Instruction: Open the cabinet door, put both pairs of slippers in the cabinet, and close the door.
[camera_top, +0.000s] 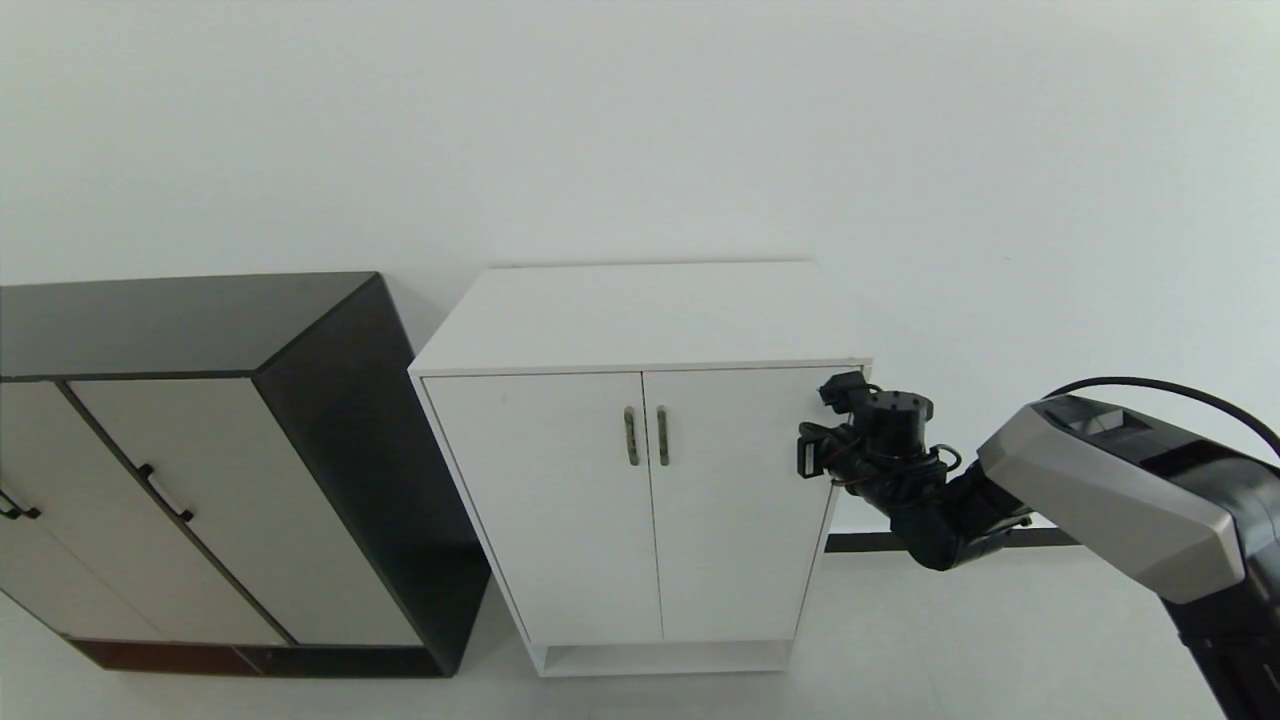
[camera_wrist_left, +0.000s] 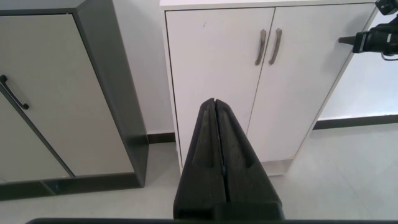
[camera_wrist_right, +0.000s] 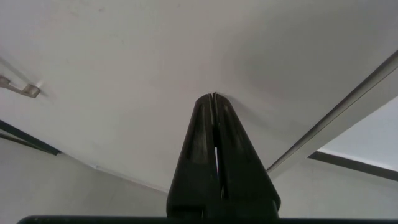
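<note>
The white cabinet's (camera_top: 640, 318) right door (camera_top: 740, 520) is shut, its handle (camera_top: 662, 436) at the middle seam well apart from my right gripper (camera_wrist_right: 213, 99), which is closed, empty and up near the hinge side, so I judge I could shove the panel uselessly or miss the handle; my left gripper (camera_wrist_left: 214, 102), also closed and empty, hangs back from the cabinet

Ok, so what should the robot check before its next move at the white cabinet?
1. Doors open: not ok, the white cabinet is fully shut.
2. Handle grasp: not ok, the right gripper is shut, by the outer edge of the right door, away from the handles.
3. Spare hand: ok, the left gripper is shut, holding nothing.
4. Swing room: ok, the floor before the doors is bare.
5. Where the slippers are: cannot tell.
</note>
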